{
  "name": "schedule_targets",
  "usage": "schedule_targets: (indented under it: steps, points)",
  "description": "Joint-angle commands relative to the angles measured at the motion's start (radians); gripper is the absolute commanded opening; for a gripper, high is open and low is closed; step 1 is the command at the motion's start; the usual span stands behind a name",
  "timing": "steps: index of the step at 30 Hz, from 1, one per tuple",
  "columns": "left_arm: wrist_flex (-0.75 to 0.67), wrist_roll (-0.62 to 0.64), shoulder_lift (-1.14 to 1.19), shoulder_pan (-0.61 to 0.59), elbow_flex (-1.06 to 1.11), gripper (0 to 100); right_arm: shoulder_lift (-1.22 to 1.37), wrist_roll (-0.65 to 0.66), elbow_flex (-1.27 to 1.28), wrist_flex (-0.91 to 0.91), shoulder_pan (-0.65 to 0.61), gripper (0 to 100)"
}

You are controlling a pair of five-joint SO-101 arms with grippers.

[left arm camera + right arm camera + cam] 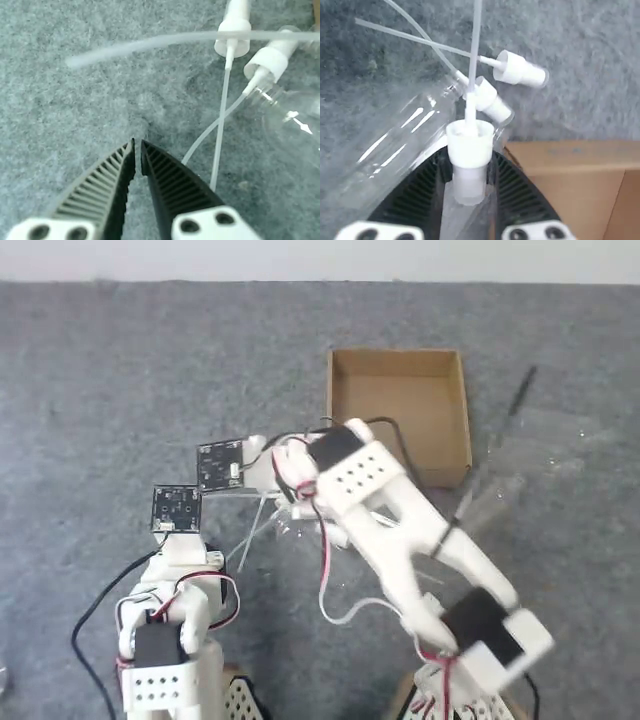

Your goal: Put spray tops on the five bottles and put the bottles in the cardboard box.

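Note:
My right gripper (469, 152) is shut on a white spray top (468, 145), whose thin tube (476, 35) sticks out past the fingertips. Right beside it a clear bottle (405, 145) lies on its side on the grey carpet, its open neck beside the held tube. Two more spray tops (520, 70) (491, 101) lie just beyond. In the high view this gripper (290, 495) hovers left of the cardboard box (448, 415). My left gripper (137, 150) is shut on nothing, low over the carpet, short of two spray tops (232, 30) (267, 57) and the bottle (295, 125).
The cardboard box (570, 175) stands open, with nothing visible inside it. More clear bottles (530, 455) lie on the carpet right of the box. Crossed dip tubes (250, 530) stretch between the two grippers. The left arm (170, 620) stands at the near left.

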Motion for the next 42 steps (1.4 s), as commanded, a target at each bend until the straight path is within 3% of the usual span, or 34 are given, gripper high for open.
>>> schedule_targets:
  steps: [1, 11, 21, 27, 32, 42]
  points:
    - [0.005, 0.011, -0.017, -0.005, -0.007, 1, 0.116, 0.118, -0.204, -0.027, -0.012, 0.6]
    - [0.005, 0.011, -0.017, -0.005, -0.007, 1, 0.4, 0.327, -0.423, -0.027, -0.019, 1.0]
    - [0.005, 0.011, -0.017, -0.005, -0.007, 1, 0.441, 0.325, -0.433, -0.024, -0.018, 10.9]
    - [0.005, 0.011, -0.017, -0.005, -0.007, 1, 0.437, 0.213, -0.494, -0.008, -0.016, 12.1]
    - [0.005, 0.011, -0.017, -0.005, -0.007, 1, 0.437, 0.157, -0.559, 0.054, -0.016, 21.9]
    - [0.005, 0.011, -0.017, -0.005, -0.007, 1, 0.437, 0.157, -0.724, 0.217, 0.03, 22.3]
